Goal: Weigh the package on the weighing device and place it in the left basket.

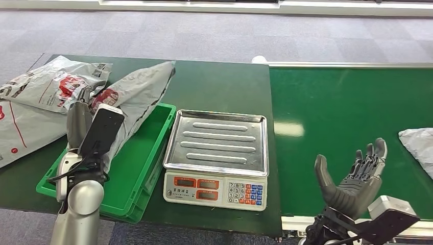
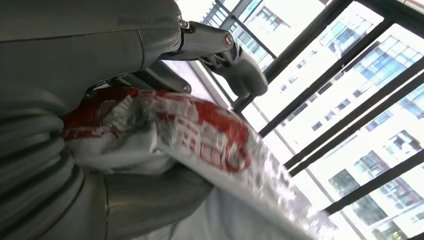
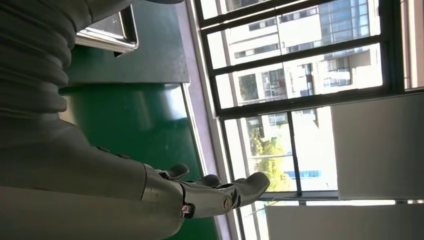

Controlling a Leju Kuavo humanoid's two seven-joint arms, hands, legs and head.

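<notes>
In the head view, the left hand [image 1: 81, 115] was raised over the left side of the green basket [image 1: 153, 153] and gripped one grey package [image 1: 135, 97] with red print. The package stood tilted, its lower end caught in the fingers and its upper end pointing far and right, above the basket's far rim. Two more mailer bags [image 1: 46, 89] lay on the dark table [image 1: 219, 87] to the left of the basket, one partly over the other. One weighing scale [image 1: 217, 153] sat just right of the basket, its steel tray bare. The right hand [image 1: 355, 176] hovered over the green conveyor belt [image 1: 347, 112], palm up, fingers spread and holding nothing. One pale bag [image 1: 418, 145] lay at the belt's right edge, well apart from that hand.

In the left wrist view, the package [image 2: 200, 145] lay across the left hand [image 2: 100, 100], pressed between the thick thumb [image 2: 150, 200] and the fingers [image 2: 220, 55] curled over its red-printed part.

In the right wrist view, the right hand [image 3: 125, 190] had its fingers [image 3: 240, 190] stretched out and apart above the conveyor belt [image 3: 135, 120], with a corner of the weighing scale [image 3: 112, 32] nearby.
</notes>
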